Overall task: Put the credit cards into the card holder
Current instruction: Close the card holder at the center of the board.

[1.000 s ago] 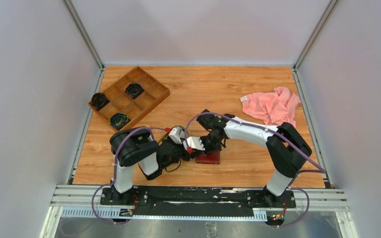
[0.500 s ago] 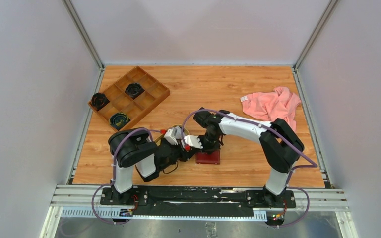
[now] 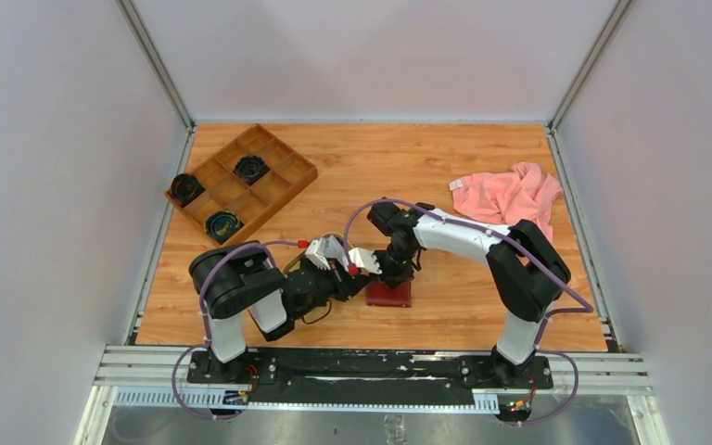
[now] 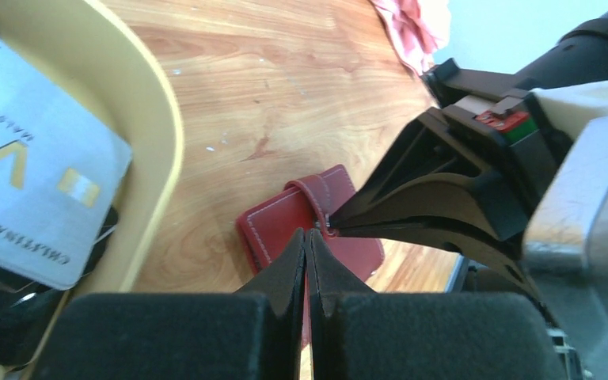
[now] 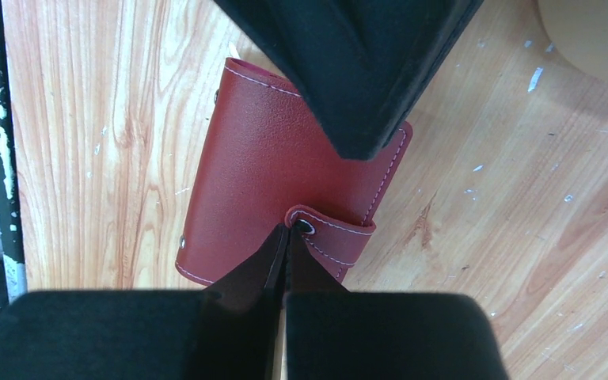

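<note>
1. My left gripper (image 4: 306, 240) has its fingers pressed together with nothing visible between them. The tips hover short of the snap tab (image 5: 331, 229) of the card holder (image 5: 261, 174).
2. My right gripper (image 5: 285, 236) is closed just as tightly, and its tips touch the edge of the same tab beside the stud. I cannot tell whether it has nipped a sliver of the leather.
3. The card holder lies flat on the wooden table (image 3: 445, 176), in the lower centre of the top view. It is folded and snapped shut.
4. I judge the holder to be light and soft. It will slide on the wood if I only push it, so one gripper must pin the body while the other lifts.
5. The tab is the place to take hold. It is a thin flap with a free edge, and it should be pulled up and away from the stud.
6. One credit card (image 4: 36, 182) shows in the tan tray (image 4: 165, 134) at the left of my left wrist view. It looks stiff, thin and slick, so it is best pinched by an edge raised off the tray.
</note>
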